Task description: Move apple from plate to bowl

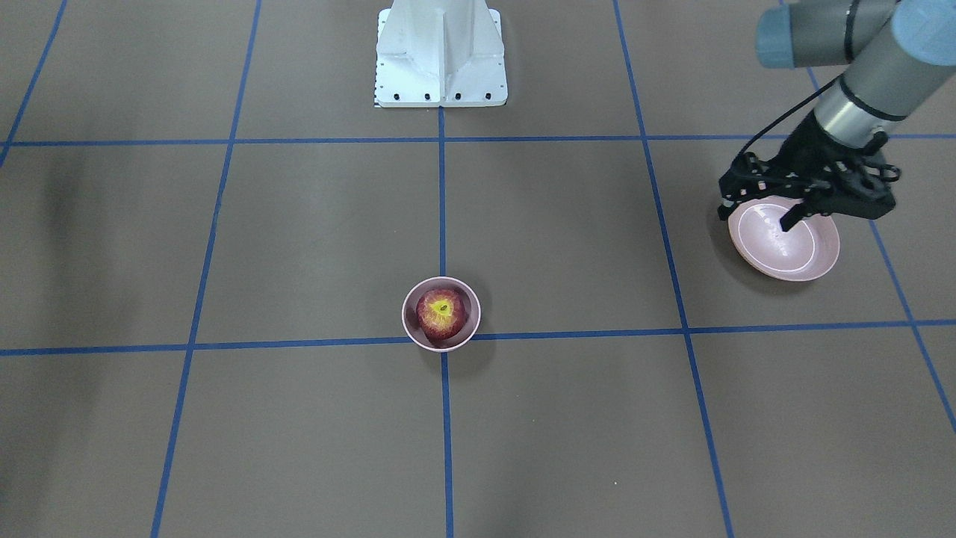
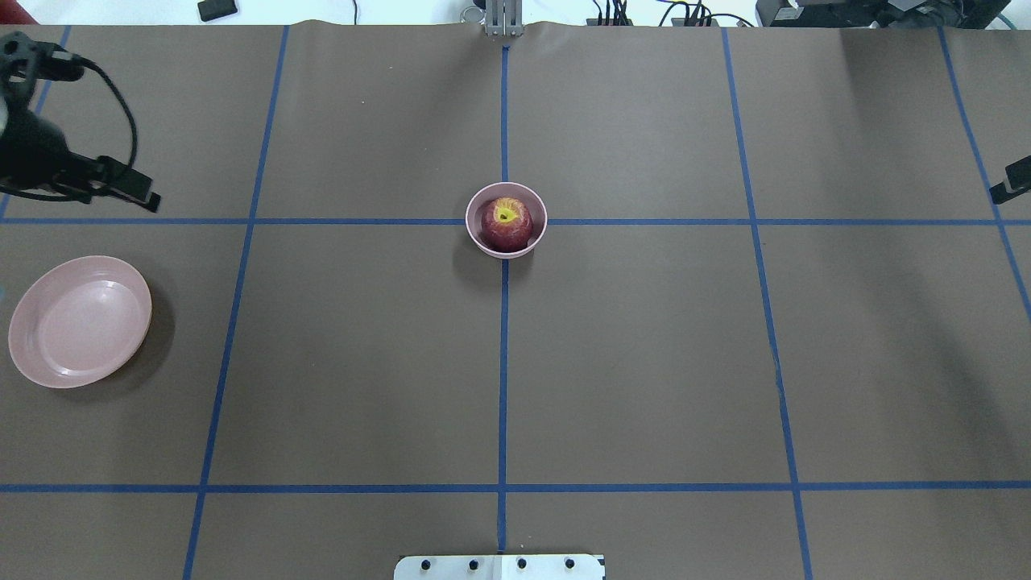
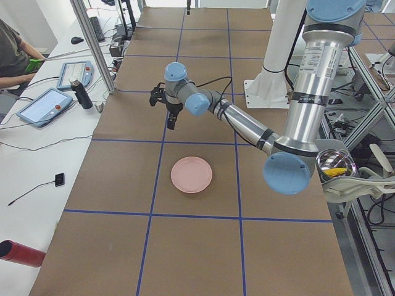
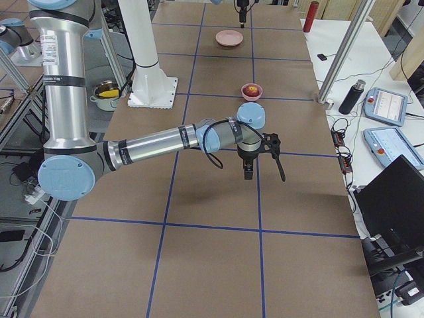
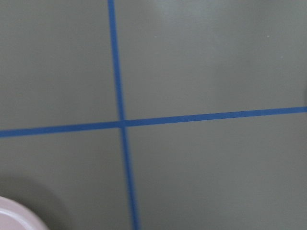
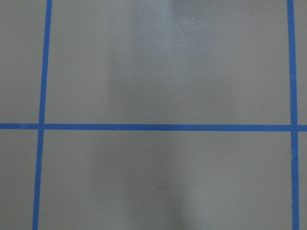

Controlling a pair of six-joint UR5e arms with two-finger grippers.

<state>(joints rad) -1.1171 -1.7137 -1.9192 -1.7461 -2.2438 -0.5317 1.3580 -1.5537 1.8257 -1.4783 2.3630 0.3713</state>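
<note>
The dark-red apple (image 1: 442, 314) with its yellow stem patch sits inside the small pink bowl (image 1: 408, 317) at the table's centre; it also shows in the overhead view (image 2: 506, 223), in the bowl (image 2: 507, 250). The wide pink plate (image 2: 80, 322) lies empty at the table's left end (image 1: 784, 250). My left gripper (image 1: 758, 213) hangs above the table just beyond the plate, empty, fingers apart. Only a sliver of my right gripper (image 2: 1007, 189) shows at the overhead view's right edge. In the exterior right view it (image 4: 248, 173) hangs over bare table, and it is open.
The white robot base (image 1: 441, 60) stands at the robot's side of the table. Blue tape lines grid the brown surface. A side table with tablets and a bottle (image 3: 83, 95) runs along the far side. A steel bowl (image 3: 336, 166) sits off the table behind the robot.
</note>
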